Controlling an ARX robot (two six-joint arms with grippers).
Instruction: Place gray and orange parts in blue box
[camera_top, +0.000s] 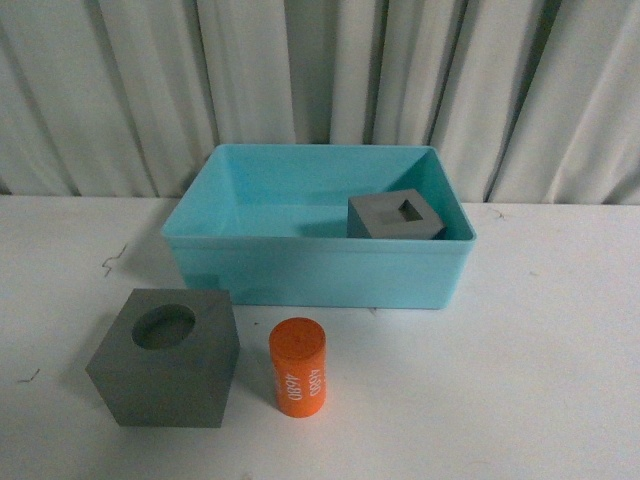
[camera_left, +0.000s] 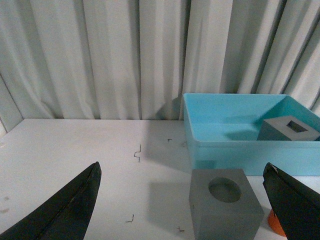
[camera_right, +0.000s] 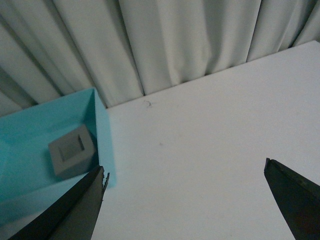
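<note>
The light-blue box (camera_top: 310, 270) stands on the white table at the back middle. A gray cube with a square recess (camera_top: 396, 216) lies inside it at the right. A gray cube with a round recess (camera_top: 166, 356) sits on the table in front of the box's left end. An orange cylinder with white numerals (camera_top: 298, 367) stands upright beside it. Neither arm shows in the front view. My left gripper (camera_left: 182, 172) is open and empty, above the table short of the round-recess cube (camera_left: 225, 207). My right gripper (camera_right: 185, 172) is open and empty over bare table beside the box (camera_right: 97, 130).
Pleated white curtains (camera_top: 320, 80) hang close behind the table's far edge. Small dark marks (camera_left: 138, 150) dot the white tabletop (camera_top: 540, 340).
</note>
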